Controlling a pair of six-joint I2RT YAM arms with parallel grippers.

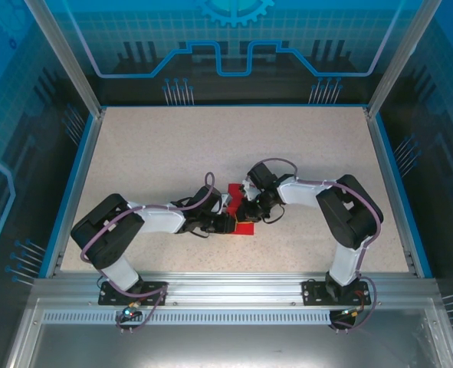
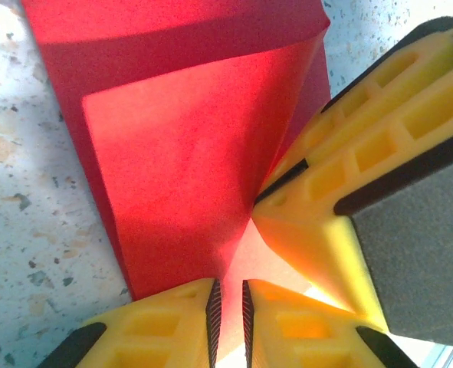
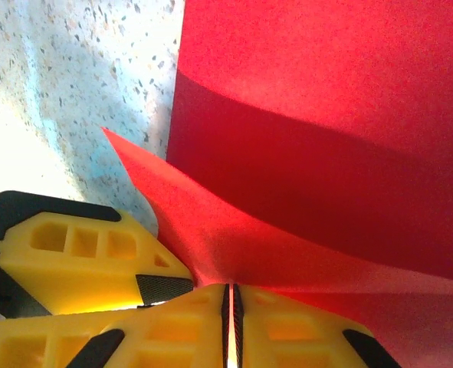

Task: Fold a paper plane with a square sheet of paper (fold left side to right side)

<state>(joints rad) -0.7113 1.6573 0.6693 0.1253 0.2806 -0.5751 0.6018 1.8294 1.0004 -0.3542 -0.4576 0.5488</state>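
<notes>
The table [image 1: 172, 146] carries one task thing: the paper [image 1: 244, 227], lying about midway between the left and right edges and closer to the near edge than the far one. Both arms reach in over it from either side.

The sheet is red and no dart yet. In the left wrist view one flat layer lies on the table while another rises from it in a soft curve, with no sharp crease along the bend. I judge the side-over fold to be under way and not pressed down. The pointed nose and the wing folds are all left to do.

The left gripper [image 1: 228, 221] and right gripper [image 1: 251, 208] meet at the paper, nearly touching. The left fingers [image 2: 184, 326] stand part open, with no edge of the lifted layer pinched between the pads. The right fingers [image 3: 287, 326] are pressed together, and the raised paper runs straight into the seam between them, so only the right gripper has hold of the sheet.

No brand, label or writing can be read on the paper, the fingers or the table.
</notes>
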